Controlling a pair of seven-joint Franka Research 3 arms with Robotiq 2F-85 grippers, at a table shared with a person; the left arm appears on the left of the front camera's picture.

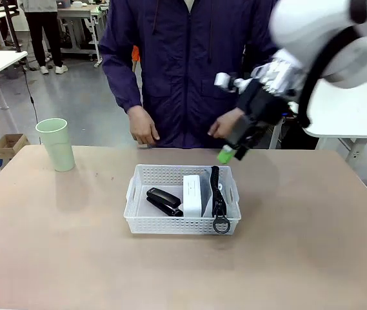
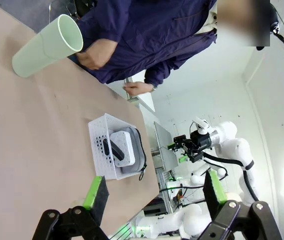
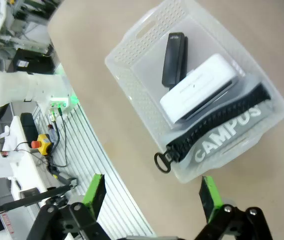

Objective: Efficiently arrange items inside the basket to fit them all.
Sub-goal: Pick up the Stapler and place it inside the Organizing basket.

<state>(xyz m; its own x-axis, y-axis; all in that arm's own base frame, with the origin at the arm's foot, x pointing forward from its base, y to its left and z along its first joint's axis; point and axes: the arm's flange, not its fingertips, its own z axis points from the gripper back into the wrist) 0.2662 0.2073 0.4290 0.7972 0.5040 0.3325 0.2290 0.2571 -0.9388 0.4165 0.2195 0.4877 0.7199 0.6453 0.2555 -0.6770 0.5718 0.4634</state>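
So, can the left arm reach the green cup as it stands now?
Probably yes: the cup stands alone on the table's left side, apart from the basket, and the left gripper is open and empty.

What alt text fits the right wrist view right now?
Seen from above, a white basket on the table holds a black stapler, a small white box beside it, and a grey CAMPUS pouch along one short wall, its zipper ring poking past the rim. The right end effector hangs open and empty in the foreground.
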